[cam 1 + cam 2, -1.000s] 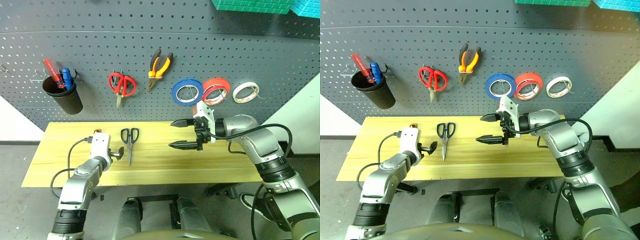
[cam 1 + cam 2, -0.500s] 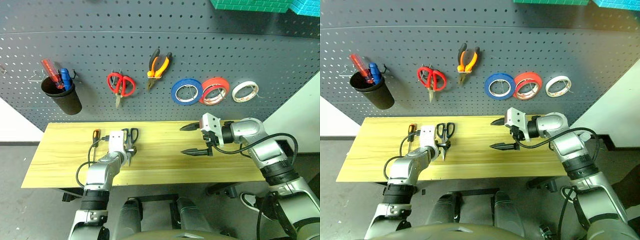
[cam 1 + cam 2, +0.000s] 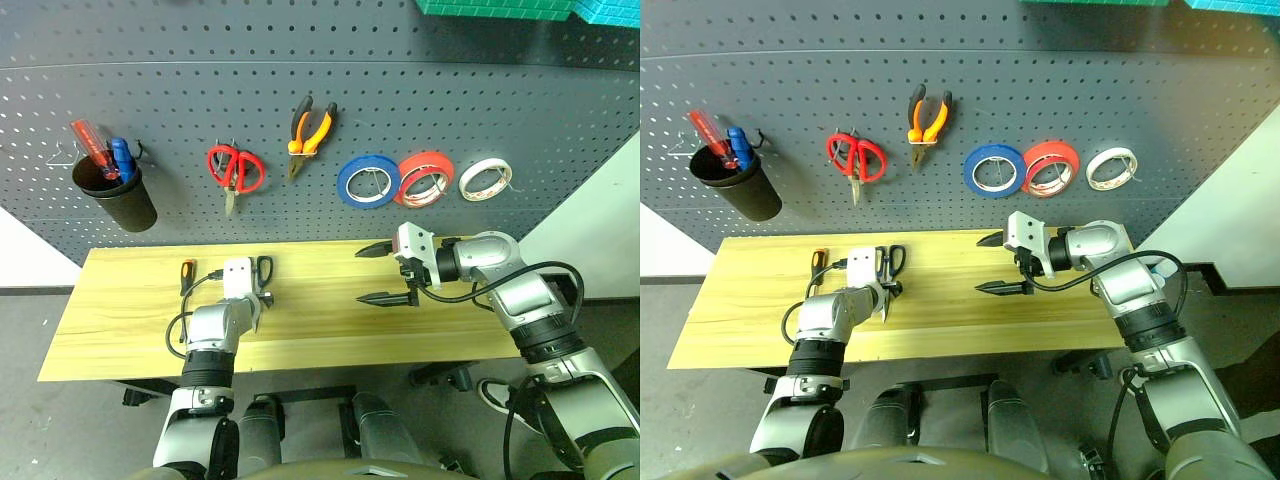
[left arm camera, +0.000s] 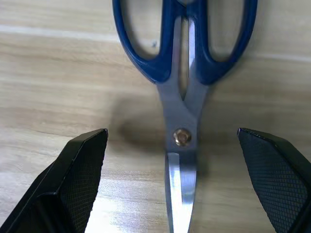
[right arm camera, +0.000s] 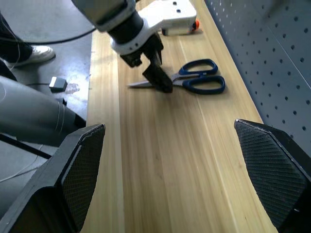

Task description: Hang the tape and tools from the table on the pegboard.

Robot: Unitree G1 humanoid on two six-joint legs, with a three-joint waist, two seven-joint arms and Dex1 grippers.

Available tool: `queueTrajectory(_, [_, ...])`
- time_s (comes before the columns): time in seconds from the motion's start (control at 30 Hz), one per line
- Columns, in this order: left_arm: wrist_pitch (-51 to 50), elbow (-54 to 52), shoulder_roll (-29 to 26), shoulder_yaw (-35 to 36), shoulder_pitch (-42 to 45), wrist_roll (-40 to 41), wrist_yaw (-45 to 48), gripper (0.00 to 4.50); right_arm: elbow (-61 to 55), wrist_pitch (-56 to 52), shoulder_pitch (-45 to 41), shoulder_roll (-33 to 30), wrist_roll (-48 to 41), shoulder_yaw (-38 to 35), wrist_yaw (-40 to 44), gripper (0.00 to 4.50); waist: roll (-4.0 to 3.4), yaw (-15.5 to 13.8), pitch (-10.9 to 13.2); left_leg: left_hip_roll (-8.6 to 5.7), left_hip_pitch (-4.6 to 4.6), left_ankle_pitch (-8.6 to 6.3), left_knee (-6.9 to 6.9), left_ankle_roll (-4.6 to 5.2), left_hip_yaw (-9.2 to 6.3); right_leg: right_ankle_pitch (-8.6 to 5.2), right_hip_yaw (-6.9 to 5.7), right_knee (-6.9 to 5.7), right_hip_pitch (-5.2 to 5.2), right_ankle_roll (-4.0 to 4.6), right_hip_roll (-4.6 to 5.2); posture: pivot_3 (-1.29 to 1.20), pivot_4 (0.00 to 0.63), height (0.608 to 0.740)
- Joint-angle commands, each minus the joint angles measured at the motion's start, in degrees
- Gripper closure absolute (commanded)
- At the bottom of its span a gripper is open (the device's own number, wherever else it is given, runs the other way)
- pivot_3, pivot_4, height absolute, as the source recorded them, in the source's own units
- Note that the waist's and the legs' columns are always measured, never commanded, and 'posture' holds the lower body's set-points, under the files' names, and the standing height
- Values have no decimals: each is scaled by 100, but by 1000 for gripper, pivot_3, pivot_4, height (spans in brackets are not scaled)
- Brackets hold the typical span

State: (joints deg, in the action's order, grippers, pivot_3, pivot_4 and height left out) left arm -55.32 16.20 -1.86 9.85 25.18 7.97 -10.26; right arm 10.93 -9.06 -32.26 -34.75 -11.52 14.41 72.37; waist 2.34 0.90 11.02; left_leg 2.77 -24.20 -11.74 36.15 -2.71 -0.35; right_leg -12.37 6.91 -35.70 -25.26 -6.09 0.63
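Left hand (image 4: 181, 194): spread wide and empty, its fingers straddling the scissors' pivot, lined up for a pinch at the balance point.
Scissors (image 3: 262, 280): flat on the worktop (image 3: 330, 330), blades shut.
Screwdriver (image 3: 186, 273): just beside, waiting.
Right hand (image 3: 385, 273): gaping, empty, parked clear over bare wood.
Pegboard (image 3: 420, 110): red tape (image 3: 426, 179) and pliers (image 3: 309, 130) hang there already.
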Motion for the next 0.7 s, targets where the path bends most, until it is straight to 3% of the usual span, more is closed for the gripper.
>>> queueTrajectory(0.03, [41,128,1,54,173,-102,-128,0,-384,-112,117,24,-106,-134,-78,16,-6,-2,28,0,0,0,0,0,0,0,0,0,0,0,0,64,226,740])
queueTrajectory(0.6, [-96,1055,174,462,762,27,-247,0,-637,-256,454,8,-62,-133,-321,16,-53,24,217,-4,-6,0,-1,-1,-4,-10,0,14,1,-17,3,38,273,740])
queueTrajectory(0.7, [-168,887,182,368,649,38,-102,590,-636,-204,493,5,-29,-120,-348,0,-58,29,222,-4,-6,0,-4,-1,-4,-10,0,14,1,-18,3,35,271,740])
